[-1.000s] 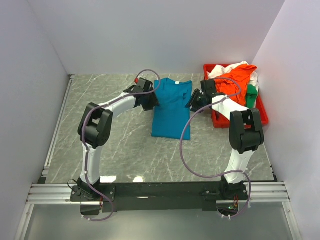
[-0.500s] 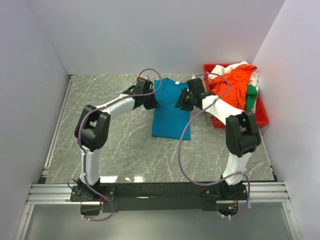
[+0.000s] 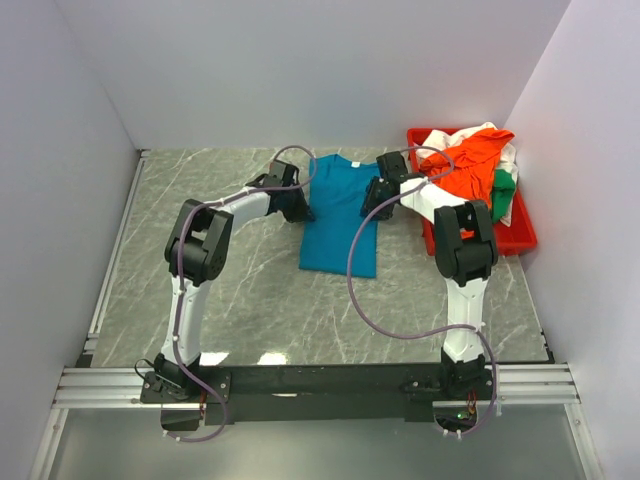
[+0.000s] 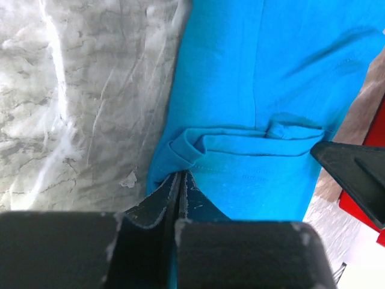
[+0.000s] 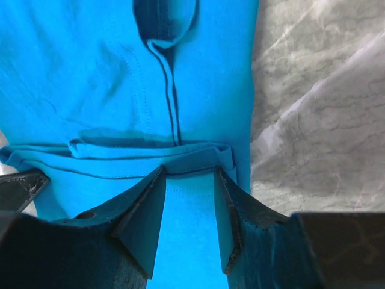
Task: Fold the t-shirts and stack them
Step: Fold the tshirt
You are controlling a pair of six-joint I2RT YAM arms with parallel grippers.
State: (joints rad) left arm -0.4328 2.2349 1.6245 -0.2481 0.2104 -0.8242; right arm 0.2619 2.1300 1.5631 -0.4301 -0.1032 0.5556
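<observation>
1 teal t-shirt (image 3: pixel 340 215): flat on table (image 3: pixel 230 290), just left of red tray (image 3: pixel 522 238). Left gripper (image 4: pixel 180 176): clamped on shirt edge farther from tray. Right gripper (image 5: pixel 189 171): jaws apart, straddling edge nearer tray.

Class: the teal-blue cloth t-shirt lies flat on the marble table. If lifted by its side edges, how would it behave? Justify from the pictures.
Probably floppy: the teal-blue cloth t-shirt bunches into a soft fold where the left end effector pinches its edge. Likely light, since the thin cloth lies flat with fine wrinkles. It would probably sag between grip points rather than hold shape.
</observation>
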